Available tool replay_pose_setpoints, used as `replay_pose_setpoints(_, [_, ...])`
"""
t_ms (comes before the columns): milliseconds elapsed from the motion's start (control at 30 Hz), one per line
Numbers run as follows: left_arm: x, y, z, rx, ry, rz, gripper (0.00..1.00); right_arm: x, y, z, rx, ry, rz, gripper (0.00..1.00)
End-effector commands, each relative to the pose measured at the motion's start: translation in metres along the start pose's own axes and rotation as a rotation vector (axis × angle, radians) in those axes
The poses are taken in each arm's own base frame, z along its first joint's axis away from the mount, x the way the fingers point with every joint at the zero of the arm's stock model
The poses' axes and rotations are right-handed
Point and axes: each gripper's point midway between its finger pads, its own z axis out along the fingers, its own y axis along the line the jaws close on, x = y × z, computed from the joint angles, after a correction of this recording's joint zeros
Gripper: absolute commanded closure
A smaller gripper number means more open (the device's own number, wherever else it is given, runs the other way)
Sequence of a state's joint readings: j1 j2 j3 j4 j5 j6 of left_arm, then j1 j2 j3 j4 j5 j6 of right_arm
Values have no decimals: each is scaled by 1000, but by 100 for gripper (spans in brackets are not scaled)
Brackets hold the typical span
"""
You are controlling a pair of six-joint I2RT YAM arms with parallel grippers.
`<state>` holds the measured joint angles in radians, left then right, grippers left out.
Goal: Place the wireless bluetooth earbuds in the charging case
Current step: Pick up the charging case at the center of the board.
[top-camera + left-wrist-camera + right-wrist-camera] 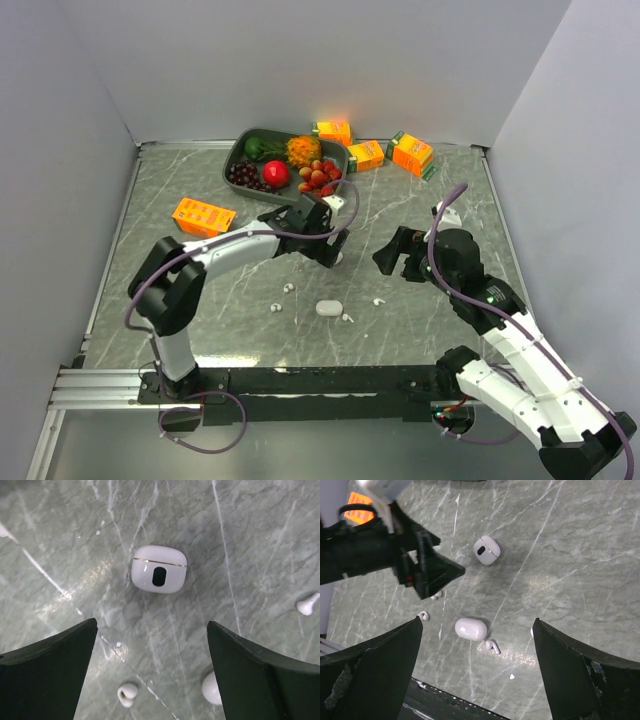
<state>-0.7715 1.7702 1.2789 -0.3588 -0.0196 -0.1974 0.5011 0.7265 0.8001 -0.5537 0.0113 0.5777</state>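
Plainly, the left fingers [50, 672] and the right fingers [370, 672] both stand wide apart and hold nothing, while the earbuds [127, 694] lie loose on the worktop [60, 540] near two shut white cases [159, 575]. Each bud looks feather-light, hard and glossy, so it would likely skid or flick away. I would pinch it across the rounded head, leaving the stem free.

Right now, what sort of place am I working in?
Likely a robot lab test cell: plain white walls box in a marbled table, with a metal rail at its near edge.
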Motion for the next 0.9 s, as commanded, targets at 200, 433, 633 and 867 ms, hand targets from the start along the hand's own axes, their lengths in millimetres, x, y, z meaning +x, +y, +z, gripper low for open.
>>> replay_pose_setpoints(200, [-2, 4, 38, 27, 56, 68, 4, -13, 3, 1, 5, -36, -24, 1])
replay_pose_setpoints(433, [-1, 4, 63, 39, 88, 120, 4, -14, 0, -1, 13, -47, -43, 1])
replay_pose_setpoints(633, [-2, 4, 73, 48, 87, 149, 4, -12, -2, 2, 20, -39, -51, 1])
replay_pose_setpoints(867, [8, 2, 77, 44, 104, 168, 2, -10, -4, 6, 27, -29, -48, 1])
